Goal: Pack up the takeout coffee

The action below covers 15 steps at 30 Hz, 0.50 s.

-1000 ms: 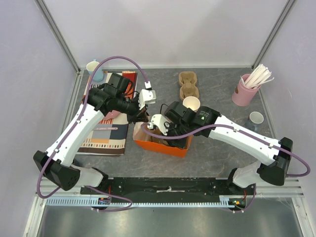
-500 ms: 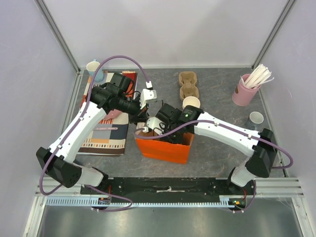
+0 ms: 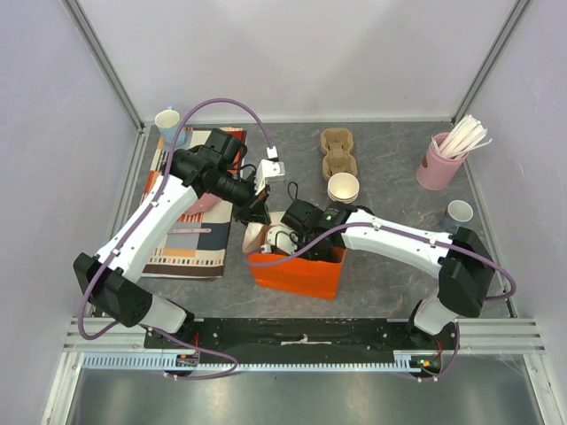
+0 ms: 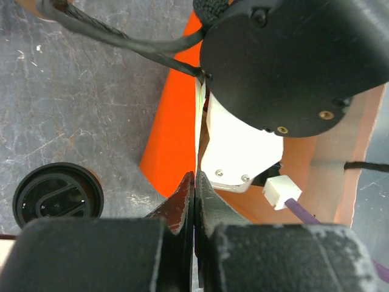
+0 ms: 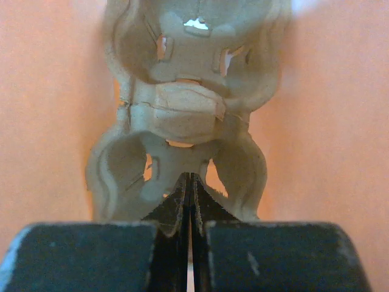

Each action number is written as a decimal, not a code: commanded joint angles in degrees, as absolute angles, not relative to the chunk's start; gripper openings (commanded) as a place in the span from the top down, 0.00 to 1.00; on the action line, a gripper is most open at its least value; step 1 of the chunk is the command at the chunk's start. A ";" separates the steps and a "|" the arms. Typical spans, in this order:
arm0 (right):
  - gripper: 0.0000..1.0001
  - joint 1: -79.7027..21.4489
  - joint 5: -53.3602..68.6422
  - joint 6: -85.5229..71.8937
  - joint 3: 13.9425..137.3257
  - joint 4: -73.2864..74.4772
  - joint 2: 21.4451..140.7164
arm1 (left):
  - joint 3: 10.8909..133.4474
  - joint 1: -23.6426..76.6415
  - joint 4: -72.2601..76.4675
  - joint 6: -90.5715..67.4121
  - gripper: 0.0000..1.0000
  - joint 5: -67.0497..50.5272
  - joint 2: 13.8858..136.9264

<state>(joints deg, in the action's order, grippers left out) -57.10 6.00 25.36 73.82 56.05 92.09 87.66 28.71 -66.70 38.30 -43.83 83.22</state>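
Observation:
The takeout coffee does not show as a whole. Only a round black lid [image 4: 58, 194] on the grey table beside the bag shows, and I cannot tell whether a cup is under it. An orange paper bag [image 3: 299, 270] stands at the table's middle front. My left gripper [image 3: 258, 213] is shut on the bag's rim [image 4: 182, 103] and holds it open. My right gripper [image 3: 282, 241] reaches inside the bag. It is shut on the near edge of a pulp cup carrier [image 5: 182, 109], which lies against the orange inner wall.
A second pulp carrier [image 3: 338, 152] and a stack of lidless paper cups [image 3: 344, 188] stand behind the bag. A pink holder of white sticks [image 3: 440, 164] and a small white cup [image 3: 459, 211] are at the right. A light blue mug [image 3: 167, 119] and a patterned mat [image 3: 190, 239] are at the left.
The right gripper has moved left and deeper into the bag. The bag has risen from tilted to upright, and the left gripper has shifted slightly with its rim.

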 commanded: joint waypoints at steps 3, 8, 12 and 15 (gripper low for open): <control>0.99 -56.69 6.94 26.02 70.31 47.74 93.86 | 90.96 28.92 -68.99 40.78 0.98 -47.46 84.37; 0.99 -56.78 7.39 25.67 69.70 43.95 95.97 | 91.67 28.92 -69.34 40.78 0.98 -47.99 85.17; 0.99 -56.60 6.86 25.75 70.22 43.51 97.65 | 92.02 28.92 -69.61 40.87 0.98 -47.99 85.61; 0.99 -56.69 6.24 26.01 71.10 44.12 96.42 | 91.93 28.92 -69.70 40.96 0.98 -47.90 85.60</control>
<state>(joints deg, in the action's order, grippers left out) -56.82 6.59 25.30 70.28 45.58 96.71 89.41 28.69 -69.36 39.05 -44.12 85.65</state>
